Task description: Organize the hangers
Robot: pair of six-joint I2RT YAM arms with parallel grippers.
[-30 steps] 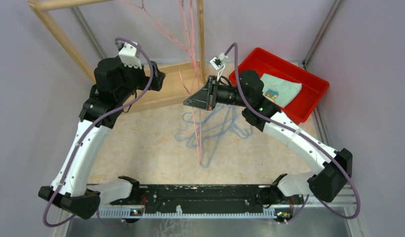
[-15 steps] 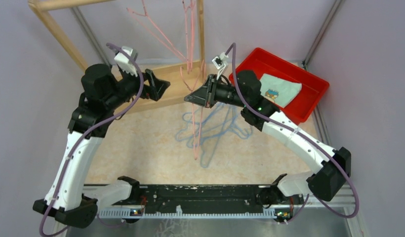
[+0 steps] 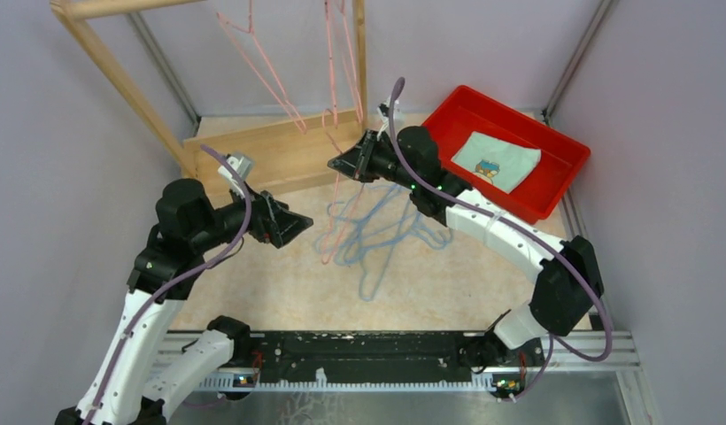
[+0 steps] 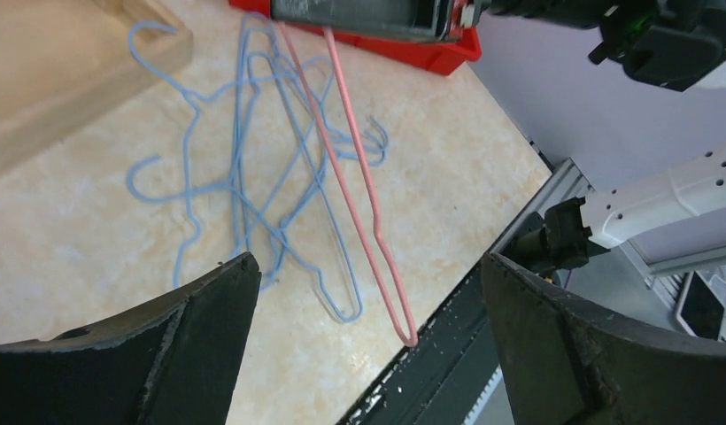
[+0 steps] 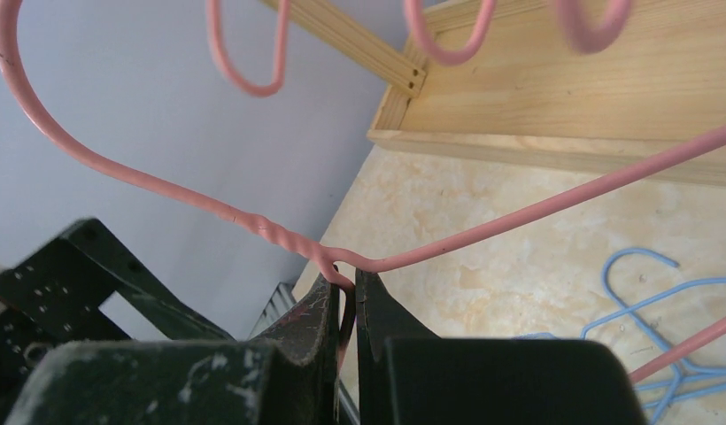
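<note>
Within the right end effector (image 5: 346, 290), a pink hanger (image 5: 271, 230), neck pinched.

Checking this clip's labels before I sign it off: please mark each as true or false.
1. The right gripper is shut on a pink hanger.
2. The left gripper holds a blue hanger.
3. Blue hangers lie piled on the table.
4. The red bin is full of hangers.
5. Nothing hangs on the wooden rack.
1. True. The right gripper pinches a pink hanger just below its twisted neck.
2. False. The left gripper is open and empty above the table.
3. True. The blue hangers lie tangled on the table.
4. False. The red bin shows only a folded cloth.
5. False. Pink hangers hang on the wooden rack.
</note>
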